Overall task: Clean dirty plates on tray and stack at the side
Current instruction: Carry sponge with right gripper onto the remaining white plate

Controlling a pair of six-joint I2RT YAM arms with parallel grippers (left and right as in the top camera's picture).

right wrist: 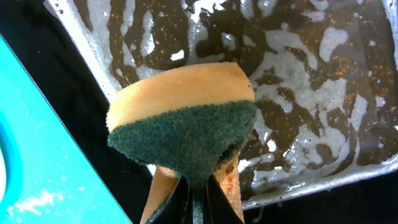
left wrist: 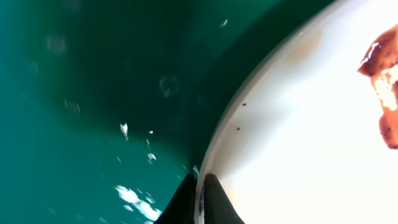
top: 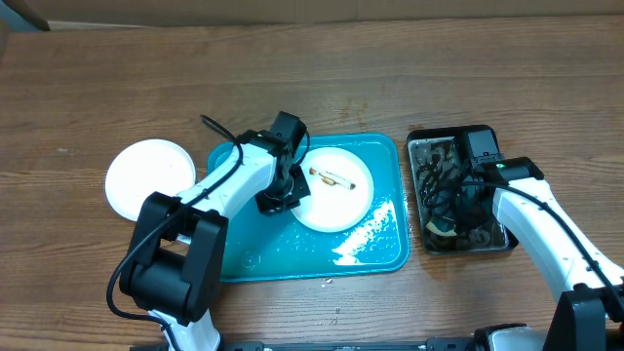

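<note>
A white plate (top: 336, 200) with a brown food smear (top: 331, 177) lies on the turquoise tray (top: 385, 249). My left gripper (top: 281, 198) is shut on that plate's left rim; the left wrist view shows the fingers (left wrist: 200, 199) pinching the rim (left wrist: 280, 143), with the smear (left wrist: 382, 74) at the right. Another white plate (top: 148, 178) sits on the table left of the tray. My right gripper (top: 450, 222) is shut on a yellow-and-green sponge (right wrist: 183, 121) and holds it over the black tray of murky water (right wrist: 323, 81). A third plate is not visible.
The black water tray (top: 487, 136) stands right of the turquoise tray. Water puddles (top: 375, 229) lie on the turquoise tray's right side. The table's back edge meets cardboard (top: 292, 10).
</note>
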